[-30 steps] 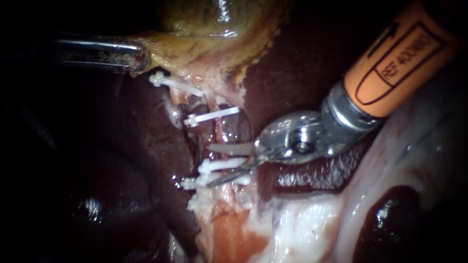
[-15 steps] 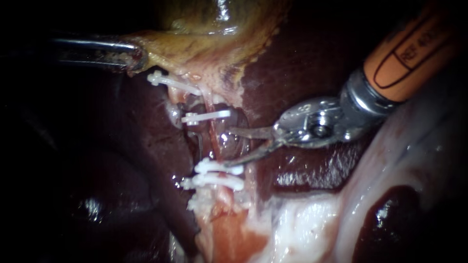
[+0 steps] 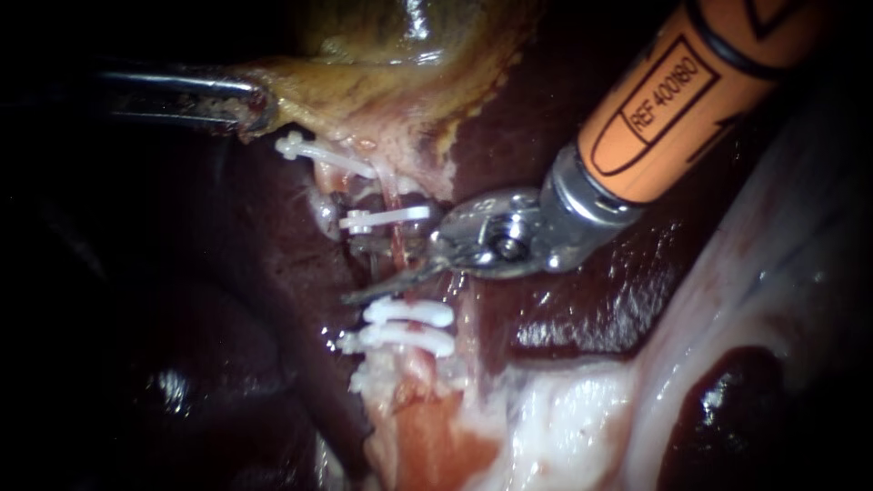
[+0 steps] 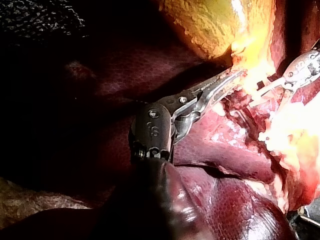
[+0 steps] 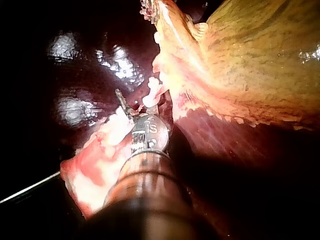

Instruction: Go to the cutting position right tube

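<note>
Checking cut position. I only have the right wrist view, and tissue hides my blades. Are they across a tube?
Observer: In the endoscope view the right instrument has its blades open, with a reddish tube between them.
Operator: Where are the clips?
Observer: One clip sits just above the blades, a pair of clips just below.
Operator: And the left instrument?
Observer: Its jaws are shut on the edge of the gallbladder, well apart from the blades.

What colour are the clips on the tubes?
White. The clips show best in the endoscope view, bright against the dark red liver.
</note>
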Action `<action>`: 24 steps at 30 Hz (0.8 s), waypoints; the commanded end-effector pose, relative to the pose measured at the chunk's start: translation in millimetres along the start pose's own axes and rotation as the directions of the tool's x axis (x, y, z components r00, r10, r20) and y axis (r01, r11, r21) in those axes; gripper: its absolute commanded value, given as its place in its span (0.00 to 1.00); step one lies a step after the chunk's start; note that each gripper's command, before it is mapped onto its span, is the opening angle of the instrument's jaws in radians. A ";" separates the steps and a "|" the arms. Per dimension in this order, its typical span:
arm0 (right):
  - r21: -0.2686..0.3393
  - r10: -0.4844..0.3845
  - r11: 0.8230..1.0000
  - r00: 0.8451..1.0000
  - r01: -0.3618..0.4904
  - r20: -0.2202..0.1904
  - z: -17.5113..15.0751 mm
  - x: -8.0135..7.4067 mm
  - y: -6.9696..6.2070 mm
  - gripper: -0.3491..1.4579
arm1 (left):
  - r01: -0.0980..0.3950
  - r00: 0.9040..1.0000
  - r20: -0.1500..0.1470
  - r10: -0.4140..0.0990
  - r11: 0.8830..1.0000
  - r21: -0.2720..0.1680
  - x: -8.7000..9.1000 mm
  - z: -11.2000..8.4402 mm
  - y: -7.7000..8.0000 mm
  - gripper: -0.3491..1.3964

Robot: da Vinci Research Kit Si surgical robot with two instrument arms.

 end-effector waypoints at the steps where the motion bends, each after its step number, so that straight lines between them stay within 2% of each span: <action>1: 0.004 0.000 1.000 1.000 0.000 -0.009 0.1 0.0 0.0 0.98 | 0.000 1.000 0.000 0.000 1.000 0.000 0.0 0.0 0.0 0.00; 5: 0.040 0.011 0.999 0.998 -0.008 -0.060 0.1 0.2 -0.1 0.98 | 0.000 1.000 0.000 0.000 1.000 0.001 0.0 0.0 0.0 0.00; 12: 0.107 0.023 0.994 0.997 -0.014 -0.079 0.0 0.6 -1.2 0.98 | 0.000 1.000 0.000 0.000 1.000 0.000 0.0 0.0 0.0 0.00; 16: 0.167 0.039 0.986 0.994 -0.021 -0.103 -0.1 1.2 -2.7 0.98 | 0.000 1.000 0.000 0.000 1.000 0.000 0.0 0.0 -0.1 0.00; 24: 0.288 0.066 0.957 0.987 -0.021 -0.147 -1.0 4.0 -6.4 0.97 | 0.000 1.000 0.000 0.000 1.000 0.000 0.0 0.1 -0.1 0.00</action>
